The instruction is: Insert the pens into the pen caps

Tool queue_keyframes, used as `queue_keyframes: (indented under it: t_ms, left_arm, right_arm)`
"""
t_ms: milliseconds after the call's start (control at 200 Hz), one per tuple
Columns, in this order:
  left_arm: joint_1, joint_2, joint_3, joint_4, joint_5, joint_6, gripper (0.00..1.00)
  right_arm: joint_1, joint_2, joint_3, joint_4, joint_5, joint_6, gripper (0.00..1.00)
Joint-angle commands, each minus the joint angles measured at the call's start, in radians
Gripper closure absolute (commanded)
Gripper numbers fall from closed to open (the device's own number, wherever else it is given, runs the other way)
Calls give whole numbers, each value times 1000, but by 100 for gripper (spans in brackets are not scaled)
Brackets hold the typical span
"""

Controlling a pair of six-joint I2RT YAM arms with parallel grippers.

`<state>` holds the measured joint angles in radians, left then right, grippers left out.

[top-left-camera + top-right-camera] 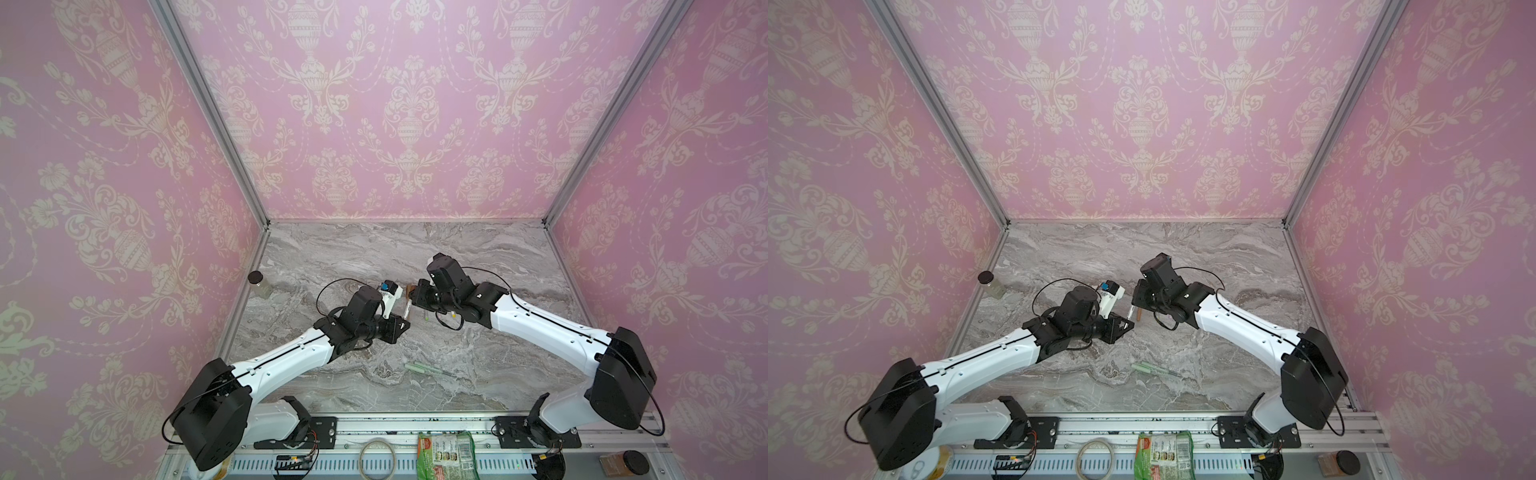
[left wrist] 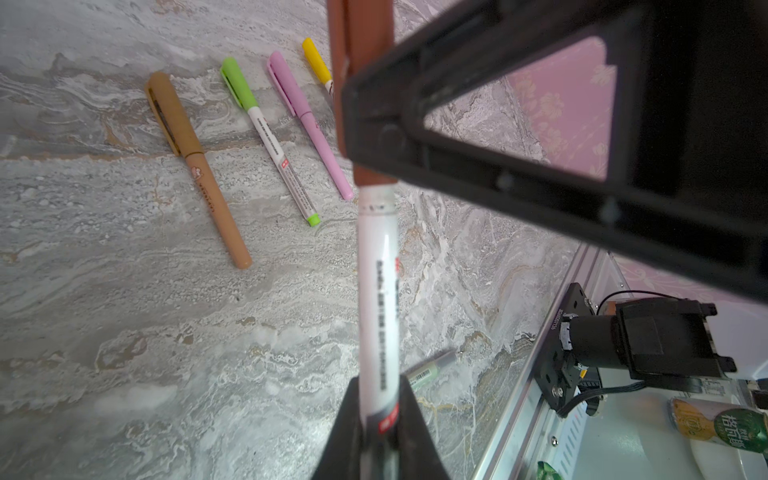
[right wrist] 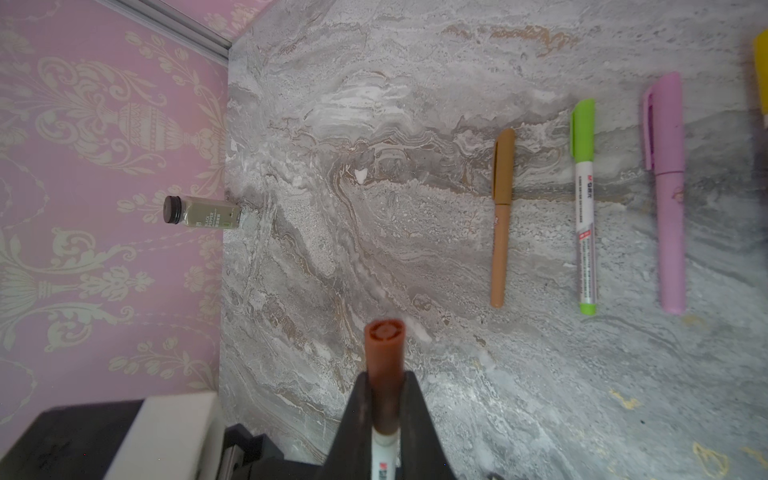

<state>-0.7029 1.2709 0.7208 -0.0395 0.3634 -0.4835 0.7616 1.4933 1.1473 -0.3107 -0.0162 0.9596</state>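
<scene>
Pinching the white pen (image 2: 378,291), the left jaws face the right jaws, clamped on its brown cap (image 3: 384,357). Four capped pens (image 2: 286,166) lie on the bench (image 2: 124,332).

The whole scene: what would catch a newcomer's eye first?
Two white-and-black arms meet over the marble table, inside pink patterned walls. The left claw grips a white pen while the right claw grips its reddish-brown cap. Four capped pens lie in a row nearby.

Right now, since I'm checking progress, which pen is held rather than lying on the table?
The white pen with the red-brown cap: the left gripper grips its barrel, the right gripper its cap. The other pens lie on the table.
</scene>
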Motion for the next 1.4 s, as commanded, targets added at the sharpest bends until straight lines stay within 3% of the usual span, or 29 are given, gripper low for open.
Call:
queue_keyframes:
  t_ms: [0,235,540,811,1126,1396]
  left_arm:
    - [8,6,111,132,-67,65,100]
    - [11,21,169,166,-121,195,100]
    - [19,8,229,231,-178,334,100]
    - [26,21,271,265,-184,416,100]
    - [36,25,288,274,-174,412,100]
    - [37,-18,168,182,-151,262,100]
  right_arm:
    - [30,6,-54,-87,-96,-38,100]
    - [51,38,-80,-72,-180,-40,100]
    - [79,73,-111,-17,-205,-3,100]
    - [164,157,-109,28,-236,26,100]
    - [174,154,-99,35,-210,32,100]
    - [10,13,-49,58,-219,10,100]
